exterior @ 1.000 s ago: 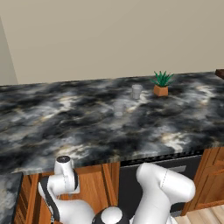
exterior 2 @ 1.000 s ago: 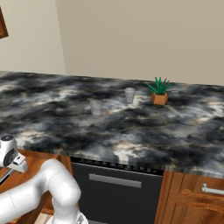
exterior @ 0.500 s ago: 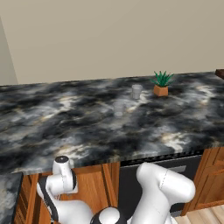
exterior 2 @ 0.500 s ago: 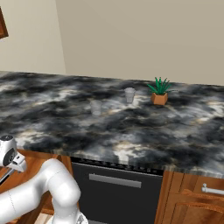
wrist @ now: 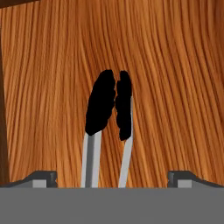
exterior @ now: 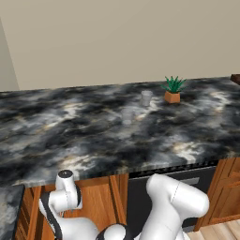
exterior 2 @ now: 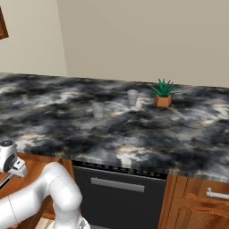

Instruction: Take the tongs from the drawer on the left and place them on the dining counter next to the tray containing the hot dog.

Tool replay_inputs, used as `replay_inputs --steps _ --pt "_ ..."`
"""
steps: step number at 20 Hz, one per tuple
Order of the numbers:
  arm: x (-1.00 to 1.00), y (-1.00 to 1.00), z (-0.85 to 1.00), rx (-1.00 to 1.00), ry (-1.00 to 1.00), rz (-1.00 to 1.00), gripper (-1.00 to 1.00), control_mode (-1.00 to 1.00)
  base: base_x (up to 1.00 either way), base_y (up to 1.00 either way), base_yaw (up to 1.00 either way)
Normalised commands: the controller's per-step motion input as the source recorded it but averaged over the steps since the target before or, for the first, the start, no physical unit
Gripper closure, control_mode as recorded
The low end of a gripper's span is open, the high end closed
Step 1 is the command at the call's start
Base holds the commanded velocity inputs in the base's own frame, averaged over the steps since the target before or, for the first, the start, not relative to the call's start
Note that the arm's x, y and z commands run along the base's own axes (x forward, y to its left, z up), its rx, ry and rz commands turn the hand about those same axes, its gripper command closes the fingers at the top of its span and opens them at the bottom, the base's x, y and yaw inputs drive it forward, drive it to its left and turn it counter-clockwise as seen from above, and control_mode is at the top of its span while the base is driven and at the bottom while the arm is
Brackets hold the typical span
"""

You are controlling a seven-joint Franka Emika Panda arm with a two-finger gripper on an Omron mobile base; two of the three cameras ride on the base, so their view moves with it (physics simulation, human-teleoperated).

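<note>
In the left base view, the dining counter (exterior: 93,136) runs across the picture, its marbled black-and-grey top above reddish-brown cabinet fronts. On the top, toward the far right, stand a small potted plant (exterior: 173,90) and, just left of it, a pale cup (exterior: 146,98); a second cup (exterior: 127,115) stands nearer and further left, apart from the first. The white arm bends low in front of the cabinets at the near edge.

In the right base view, the same counter (exterior 2: 134,134) shows the plant (exterior 2: 163,93) far right of centre, one cup (exterior 2: 132,97) beside it and the other cup (exterior 2: 98,110) nearer and to the left. A dark appliance front (exterior 2: 118,197) with a silver bar sits below the counter edge.

In the hand view, the tongs (wrist: 107,127) lie on reddish-brown wood grain, the two silvery arms reaching away to black tips that nearly touch. The gripper (wrist: 111,179) is spread wide, its fingertips (wrist: 43,178) well apart on either side of the tongs, touching neither arm.
</note>
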Motion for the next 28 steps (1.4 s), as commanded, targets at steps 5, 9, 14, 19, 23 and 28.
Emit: replay_inputs --steps 5,9,14,19,23,28 --pt "0.01 0.09 -0.14 0.00 0.00 0.00 -1.00 -1.00 0.00 0.00 0.00" --pt "0.00 0.03 -0.04 0.00 0.00 0.00 -1.00 -1.00 0.00 0.00 0.00" --pt "0.00 0.00 0.00 0.00 0.00 0.00 -1.00 -1.00 0.00 0.00 0.00" --pt "0.00 0.00 0.00 0.00 0.00 0.00 1.00 -1.00 0.00 0.00 0.00" --pt "0.00 0.00 0.00 0.00 0.00 0.00 1.00 -1.00 0.00 0.00 0.00" --pt "0.00 0.00 0.00 0.00 0.00 0.00 1.00 -1.00 0.00 0.00 0.00"
